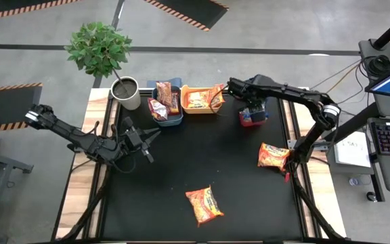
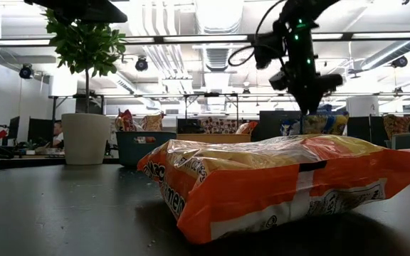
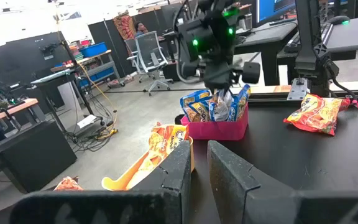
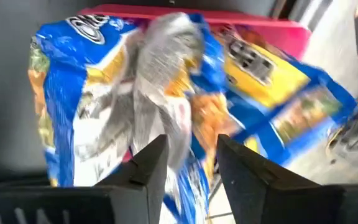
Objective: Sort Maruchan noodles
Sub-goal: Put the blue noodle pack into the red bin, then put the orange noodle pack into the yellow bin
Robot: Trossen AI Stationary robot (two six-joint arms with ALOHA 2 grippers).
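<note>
My right gripper (image 4: 191,155) hangs open over the red bin (image 3: 219,129) at the table's far right, pointing steeply down. Blue noodle packets (image 3: 197,107) stand in that bin. The crinkled top of one packet (image 4: 166,81) reaches up into the gap between the fingers. Dark red packets (image 1: 163,98) sit in the blue bin (image 1: 175,120), and orange ones (image 1: 198,100) in the yellow bin (image 1: 185,91). Two orange packets (image 1: 204,205) (image 1: 274,156) lie flat on the black mat. My left gripper (image 1: 144,139) waits level at mid-left, open and holding nothing. My right gripper comes from above with a finger on either side of the blue packet's crinkled silvery top end (image 4: 160,124). I cannot tell whether the fingers (image 4: 148,165) touch it. The packet stands upright with its lower part in the red bin.
A potted plant (image 1: 125,93) stands at the far left beside the blue bin. The three bins sit in a row along the far edge. Bare mat lies between the two loose orange packets and in front of my left gripper.
</note>
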